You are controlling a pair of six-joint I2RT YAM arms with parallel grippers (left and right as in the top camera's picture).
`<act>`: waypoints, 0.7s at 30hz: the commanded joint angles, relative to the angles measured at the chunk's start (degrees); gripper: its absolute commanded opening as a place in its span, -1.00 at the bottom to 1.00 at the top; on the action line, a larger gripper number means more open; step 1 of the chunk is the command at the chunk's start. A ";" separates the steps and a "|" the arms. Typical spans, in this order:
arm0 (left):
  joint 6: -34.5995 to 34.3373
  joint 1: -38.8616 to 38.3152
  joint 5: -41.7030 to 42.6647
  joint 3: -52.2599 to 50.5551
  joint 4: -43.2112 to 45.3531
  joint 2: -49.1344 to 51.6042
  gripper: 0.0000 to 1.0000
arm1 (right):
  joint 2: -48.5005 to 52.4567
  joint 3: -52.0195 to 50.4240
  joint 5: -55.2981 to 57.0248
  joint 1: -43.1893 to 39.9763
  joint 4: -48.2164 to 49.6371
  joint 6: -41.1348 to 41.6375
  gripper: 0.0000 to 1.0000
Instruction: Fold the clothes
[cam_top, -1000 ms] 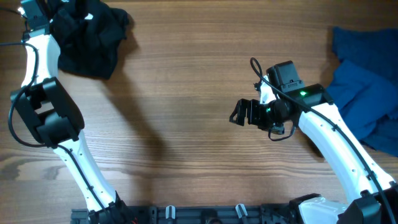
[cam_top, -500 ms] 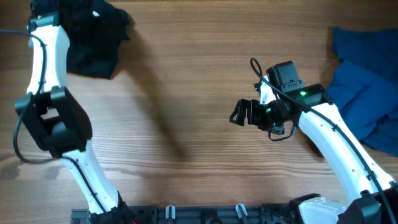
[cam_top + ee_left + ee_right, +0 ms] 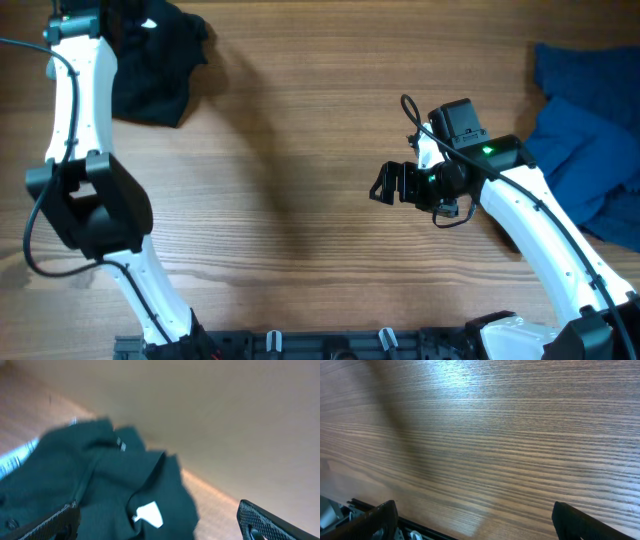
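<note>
The clothes lie in two heaps. A crumpled black shirt [image 3: 150,60] with a small white mark [image 3: 150,24] sits at the table's far left corner. A blue heap [image 3: 590,130] lies at the right edge. My left arm [image 3: 75,90] stretches up to the black heap, its end at the picture's top edge. In the left wrist view my left gripper [image 3: 160,527] is open well above the dark fabric [image 3: 90,485], with the white mark [image 3: 148,513] between its fingers. My right gripper [image 3: 385,182] hangs open over bare wood at mid-table, left of the blue heap.
The wooden table [image 3: 300,150] spreads between the two heaps. A black rail [image 3: 330,345] with the arm bases runs along the near edge, and shows at the bottom left in the right wrist view [image 3: 420,532]. A pale wall [image 3: 225,420] rises behind the black heap.
My left arm has swung to the right and reached farther up over the black shirt. The right arm and both heaps have stayed put.
</note>
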 commanded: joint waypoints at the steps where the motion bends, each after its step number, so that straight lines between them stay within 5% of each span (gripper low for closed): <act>1: -0.37 0.02 -0.72 -0.46 -2.05 4.26 0.99 | -0.20 -0.20 0.33 0.20 0.20 -1.09 0.99; 11: -1.70 -0.13 0.81 -0.46 2.45 12.52 0.99 | -0.20 -0.20 0.09 0.20 -0.17 -0.98 0.99; 21: -1.18 -0.13 0.83 -0.44 10.16 4.52 1.00 | -0.20 -0.20 0.13 0.20 -0.92 -1.03 0.99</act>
